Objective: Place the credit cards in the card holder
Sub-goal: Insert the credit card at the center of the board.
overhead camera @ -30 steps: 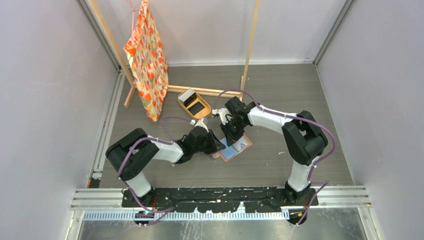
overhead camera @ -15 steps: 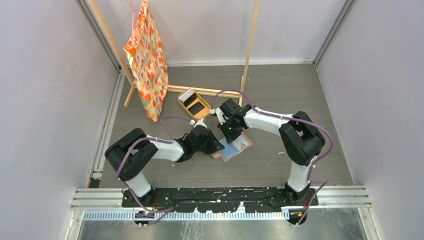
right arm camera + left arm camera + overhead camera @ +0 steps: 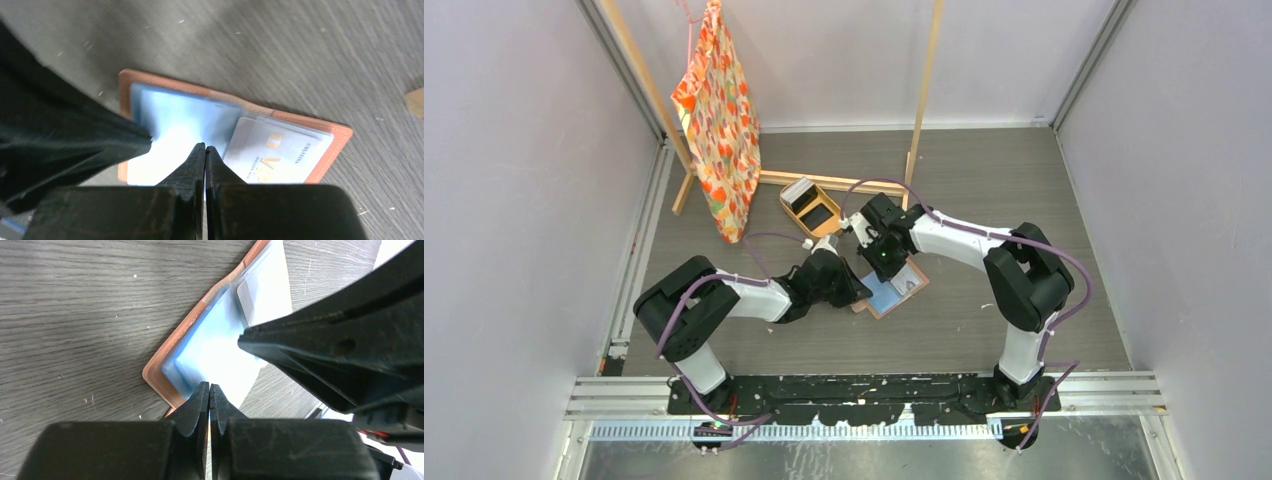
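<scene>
The card holder [image 3: 892, 293] lies open and flat on the table [image 3: 984, 190], right under both sets of fingertips, its long axis running on a slant between the 2 arms. My left gripper [image 3: 210, 392] is at the holder's near left corner, fingers pressed together at the edge of the glossy pocket. I can't tell whether they pinch its film. My right gripper [image 3: 205, 152] hangs over the fold, fingers likewise together with nothing visible between them. 1 credit card [image 3: 272, 157] sits in the right-hand pocket. The tray [image 3: 829, 230] is just beyond, so I judge the next fetch goes that way, and neither arm is clearly nearer it.
</scene>
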`<action>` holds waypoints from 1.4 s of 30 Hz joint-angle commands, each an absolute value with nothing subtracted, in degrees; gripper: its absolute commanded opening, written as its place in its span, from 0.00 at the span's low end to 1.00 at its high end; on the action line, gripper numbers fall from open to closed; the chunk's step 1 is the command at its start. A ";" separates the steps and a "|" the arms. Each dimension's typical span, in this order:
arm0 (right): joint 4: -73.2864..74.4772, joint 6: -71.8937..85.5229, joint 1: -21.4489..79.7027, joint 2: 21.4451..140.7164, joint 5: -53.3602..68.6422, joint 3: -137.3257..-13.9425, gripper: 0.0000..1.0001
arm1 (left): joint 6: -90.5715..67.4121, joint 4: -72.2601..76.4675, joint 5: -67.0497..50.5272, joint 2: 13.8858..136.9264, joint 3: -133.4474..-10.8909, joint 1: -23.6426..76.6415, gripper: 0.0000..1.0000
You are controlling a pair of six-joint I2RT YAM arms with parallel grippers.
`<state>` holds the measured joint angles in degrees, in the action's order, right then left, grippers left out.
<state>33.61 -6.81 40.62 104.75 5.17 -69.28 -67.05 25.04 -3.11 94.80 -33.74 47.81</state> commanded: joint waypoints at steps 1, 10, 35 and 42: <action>42.93 -16.46 39.95 103.19 17.78 -72.94 0.04 | -65.97 24.26 -3.59 95.75 -34.67 47.38 0.04; 43.72 -15.37 39.75 107.19 12.08 -73.88 0.04 | -65.83 24.08 -3.77 95.89 -34.83 47.29 0.04; 45.33 -17.97 26.94 93.79 31.39 -72.16 0.09 | -64.77 27.23 -5.65 95.70 -34.73 47.20 0.14; 32.38 -15.32 19.94 80.91 30.17 -62.69 0.46 | -58.51 29.17 -7.64 88.62 -35.38 47.20 0.24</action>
